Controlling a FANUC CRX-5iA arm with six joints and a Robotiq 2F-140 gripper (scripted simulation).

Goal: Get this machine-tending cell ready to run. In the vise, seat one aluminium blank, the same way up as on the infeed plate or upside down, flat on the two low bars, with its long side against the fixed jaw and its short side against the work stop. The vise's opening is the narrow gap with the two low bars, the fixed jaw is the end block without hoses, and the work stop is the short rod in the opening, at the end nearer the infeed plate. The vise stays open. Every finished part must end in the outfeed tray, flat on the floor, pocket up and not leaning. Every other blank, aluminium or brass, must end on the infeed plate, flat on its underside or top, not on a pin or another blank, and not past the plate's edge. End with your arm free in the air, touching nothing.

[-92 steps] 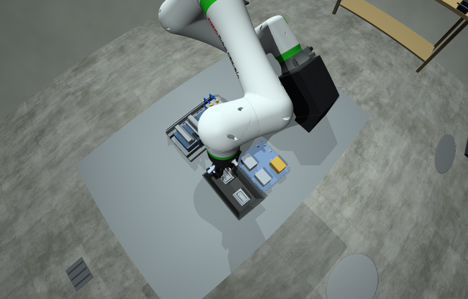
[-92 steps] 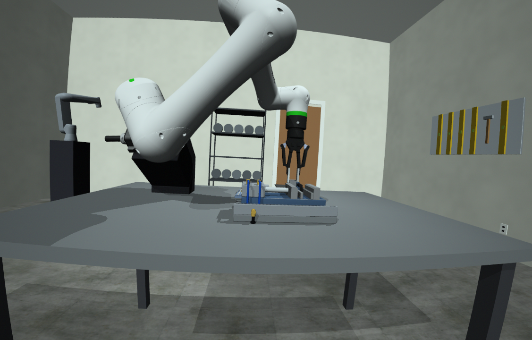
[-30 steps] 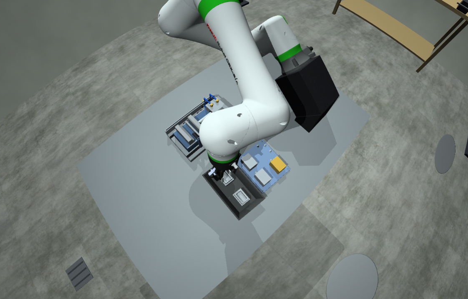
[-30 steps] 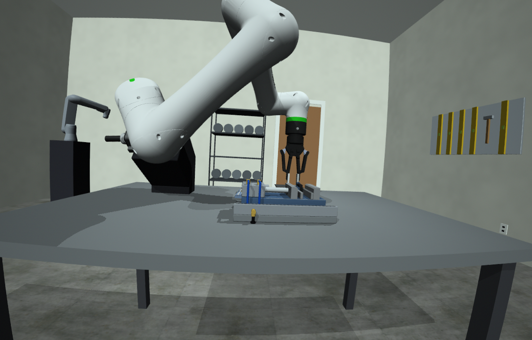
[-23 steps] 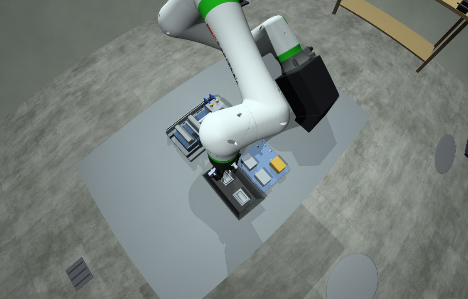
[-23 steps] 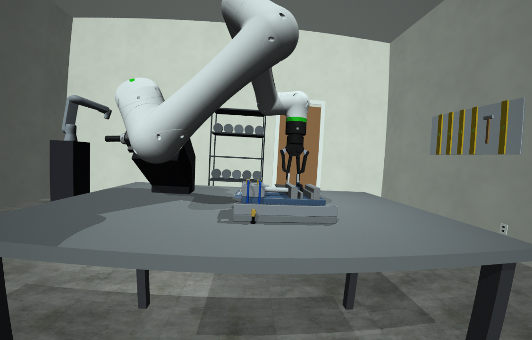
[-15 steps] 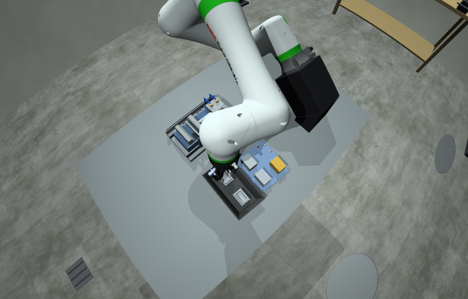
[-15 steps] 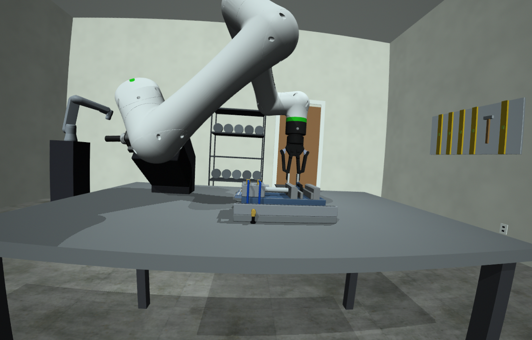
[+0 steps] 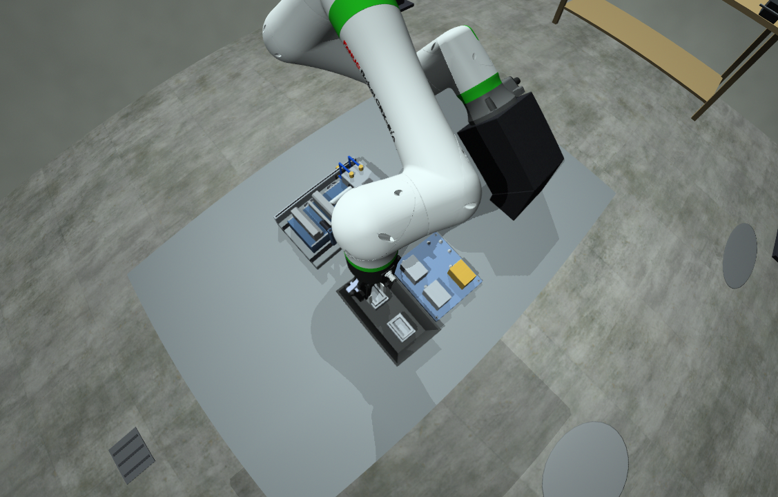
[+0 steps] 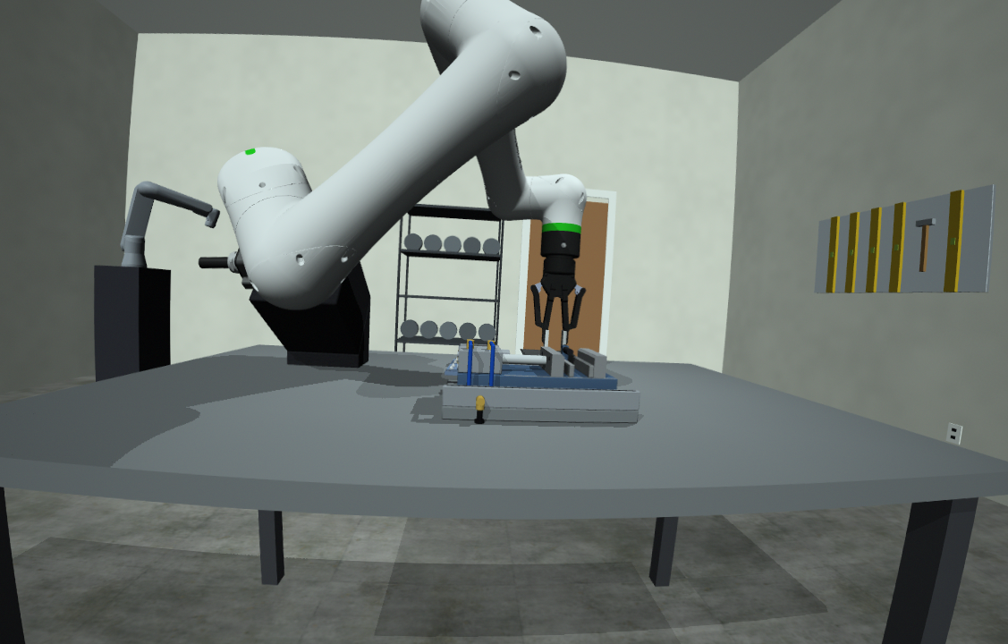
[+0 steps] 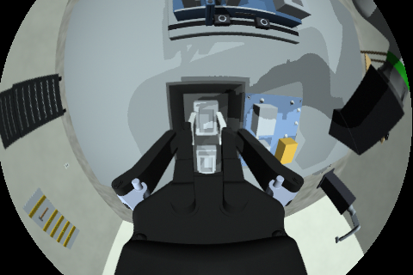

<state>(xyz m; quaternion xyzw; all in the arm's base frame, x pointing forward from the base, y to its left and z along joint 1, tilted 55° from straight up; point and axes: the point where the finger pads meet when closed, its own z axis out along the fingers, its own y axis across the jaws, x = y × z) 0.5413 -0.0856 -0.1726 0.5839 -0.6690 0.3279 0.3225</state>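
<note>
Workshop, vise [image 10: 539, 376], wall tool board [image 10: 903, 240]

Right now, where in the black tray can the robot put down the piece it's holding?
The gripper holds a finished part over the outfeed tray, at the end nearer the vise. That end looks bare. The far end is taken by another finished part. The infeed plate beside it holds two white blanks and a yellow block.
</note>
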